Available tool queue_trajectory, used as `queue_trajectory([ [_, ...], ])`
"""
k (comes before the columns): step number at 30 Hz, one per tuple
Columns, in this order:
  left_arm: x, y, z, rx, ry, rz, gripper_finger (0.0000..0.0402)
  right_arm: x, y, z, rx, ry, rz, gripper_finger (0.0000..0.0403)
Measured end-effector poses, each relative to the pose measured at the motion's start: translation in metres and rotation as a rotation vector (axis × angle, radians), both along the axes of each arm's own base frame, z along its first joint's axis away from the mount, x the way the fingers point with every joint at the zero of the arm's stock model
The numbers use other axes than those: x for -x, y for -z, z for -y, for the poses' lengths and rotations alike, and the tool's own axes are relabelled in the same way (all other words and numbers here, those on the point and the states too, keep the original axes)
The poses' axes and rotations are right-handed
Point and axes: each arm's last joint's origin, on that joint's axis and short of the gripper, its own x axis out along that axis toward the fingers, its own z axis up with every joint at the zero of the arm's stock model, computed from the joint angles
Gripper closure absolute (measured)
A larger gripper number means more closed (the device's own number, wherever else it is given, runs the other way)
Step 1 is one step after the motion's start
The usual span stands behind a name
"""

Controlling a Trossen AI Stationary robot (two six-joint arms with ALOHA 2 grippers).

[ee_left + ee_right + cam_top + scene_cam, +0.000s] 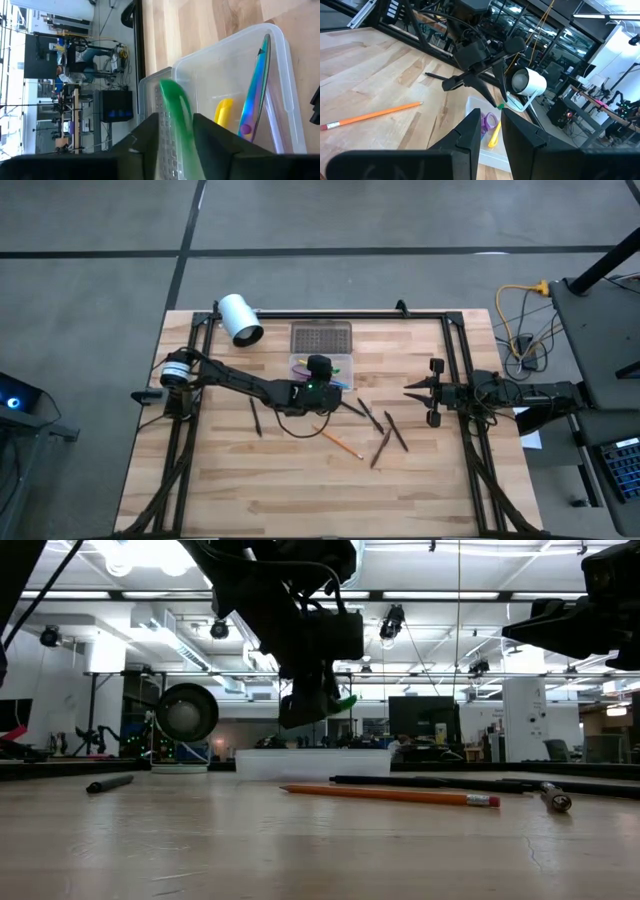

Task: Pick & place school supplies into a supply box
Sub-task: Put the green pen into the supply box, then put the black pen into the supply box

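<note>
No brand, label or writing can be read on anything here. The green pen [176, 125] sits between the fingers of the left gripper [175, 145], its long axis running straight out past the fingertips toward the supply box [280, 65] below; in the low view the pen's tip juts sideways from the fingers, above the box. Whether the fingers are pinching the pen or have just let go cannot be told: they stand close on either side of it.

Directly under that gripper, the clear box lies open on the table. Inside it are a yellow pen [222, 112] and the scissors [255, 87], whose iridescent blades run lengthwise along one wall of the box, with a purple handle at the end nearer the gripper. The grey dotted lid [321, 337] lies flat just beyond the box, on the side away from the gripper's arm.

On the bare table beside the left gripper, toward the right arm, lie an orange pencil [390, 795] with its eraser end pointing toward the right arm, and several dark pens [385, 442] at mixed angles. A white cylinder [240, 318] lies to the left of the lid, near the table's corner.

The right gripper [432, 391] hangs at the right edge of the table, well apart from the box, fingers parted and empty.
</note>
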Motion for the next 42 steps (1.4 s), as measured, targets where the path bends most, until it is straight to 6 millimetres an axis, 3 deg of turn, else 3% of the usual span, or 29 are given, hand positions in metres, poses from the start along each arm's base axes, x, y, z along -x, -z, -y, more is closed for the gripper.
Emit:
queue_trajectory([
  [5, 0.000, 0.000, -0.001, 0.000, -0.001, -0.001, 0.0274, 0.000, 0.000, 0.000, 0.000, 0.000, 0.000, 0.0335],
  [20, 0.008, 0.005, 0.004, -0.001, 0.014, -0.098, 0.0270, 0.000, 0.000, 0.000, 0.000, 0.000, 0.000, 0.0335],
  [29, 0.016, 0.005, 0.010, 0.193, 0.125, -0.125, 0.0269, 0.000, 0.000, 0.000, 0.000, 0.000, 0.000, 0.0335],
  [42, 0.042, -0.009, 0.008, 0.433, -0.180, 0.043, 0.0269, 0.000, 0.000, 0.000, 0.000, 0.001, 0.001, 0.0335],
])
